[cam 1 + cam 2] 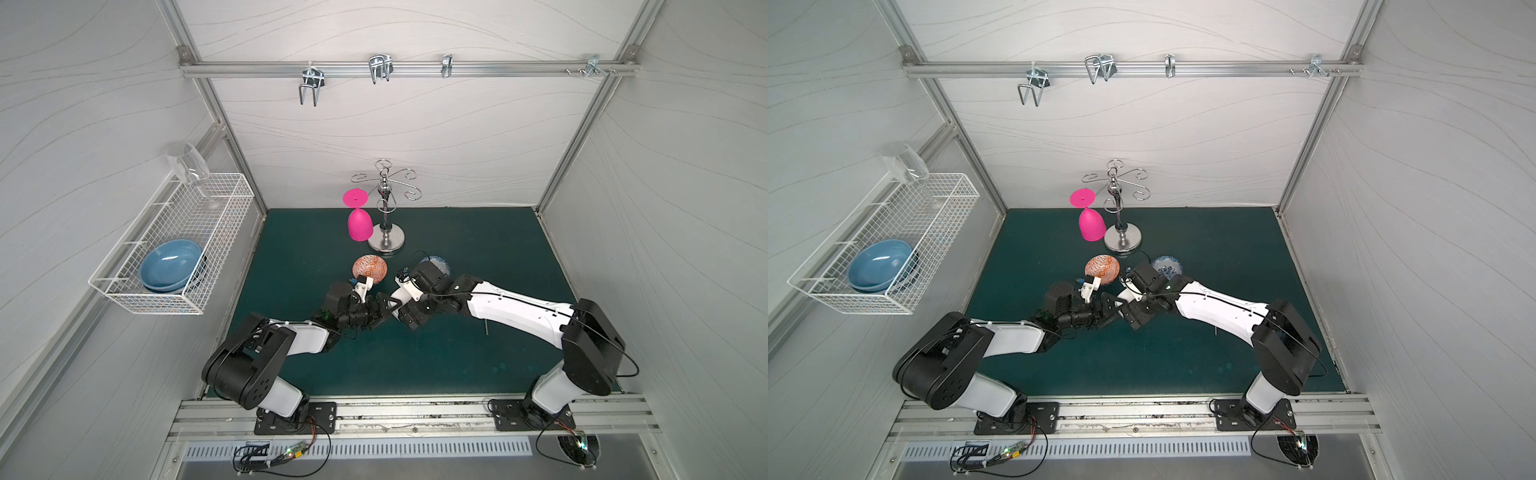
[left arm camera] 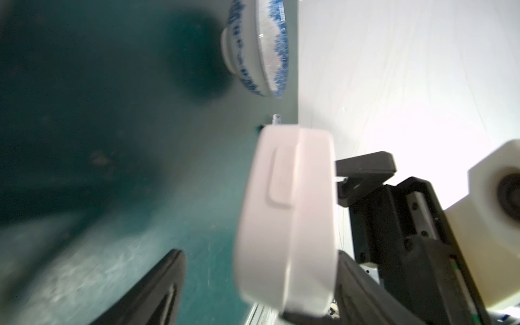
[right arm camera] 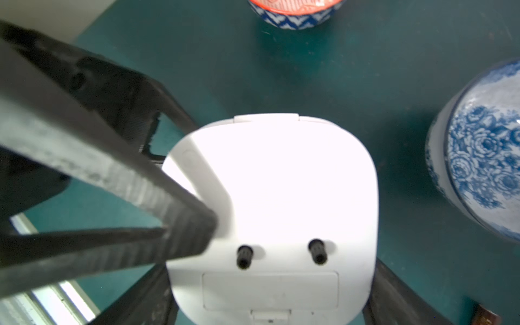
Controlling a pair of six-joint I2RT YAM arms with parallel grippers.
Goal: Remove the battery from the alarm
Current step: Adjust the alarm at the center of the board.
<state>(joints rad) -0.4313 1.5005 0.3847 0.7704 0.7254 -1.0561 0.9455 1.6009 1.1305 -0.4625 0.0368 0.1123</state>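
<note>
Over the middle of the green mat (image 1: 457, 365), the right gripper (image 3: 271, 266) clamps the alarm (image 3: 270, 183) by its two side edges, jaws spread wide. The left gripper (image 2: 257, 253) straddles front and back, with one finger (image 2: 157, 287) not yet touching. The shell looks light, rigid and slick, so edge grips suit it. Its back cover (image 3: 270, 289) sits closed. The battery is hidden, presumably behind it, and is small and easily dropped.

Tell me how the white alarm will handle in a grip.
The alarm looks like a rigid plastic shell, so it should stay stiff and is probably light for its size. Its smooth, glossy back and rounded edges may let it slip in a grip. The two black knobs stick out and could snag.
</note>
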